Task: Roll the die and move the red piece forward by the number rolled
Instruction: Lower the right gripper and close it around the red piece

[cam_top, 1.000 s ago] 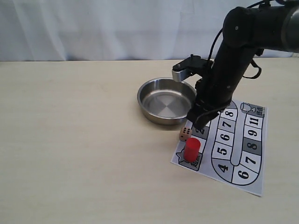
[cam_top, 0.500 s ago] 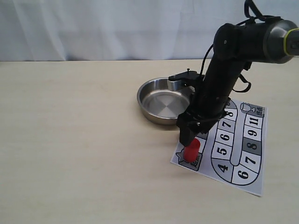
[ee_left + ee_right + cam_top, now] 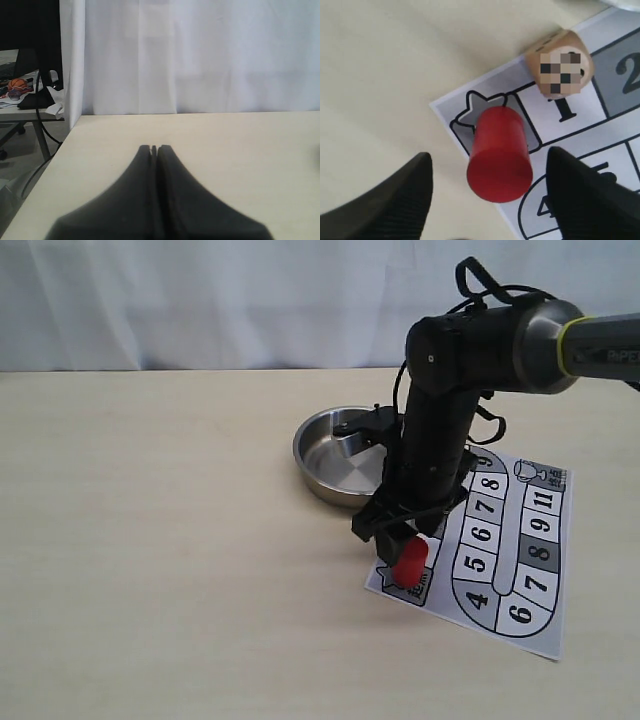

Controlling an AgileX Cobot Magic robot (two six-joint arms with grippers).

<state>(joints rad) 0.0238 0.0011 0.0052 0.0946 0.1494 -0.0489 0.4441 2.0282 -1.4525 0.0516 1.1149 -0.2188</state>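
The red piece [image 3: 500,155] stands upright on the star square at the corner of the numbered paper board [image 3: 555,125]. My right gripper [image 3: 489,167] is open and hangs right over the piece, one finger on each side, touching nothing. The die [image 3: 560,62], a tan cube with dark pips, rests on square 1 just beyond it. In the exterior view the right gripper [image 3: 398,537] is low over the red piece [image 3: 410,564], and the arm hides the die. My left gripper [image 3: 154,148] is shut and empty above bare table, out of the exterior view.
A steel bowl [image 3: 330,445] stands on the table just behind the board [image 3: 520,560], close to the right arm's wrist. The table's left edge [image 3: 55,150] shows in the left wrist view, with a white curtain behind it.
The right arm has swung left and down from beside the bowl until its open gripper is over the red piece. The die, visible earlier, is now hidden behind it in the exterior view.
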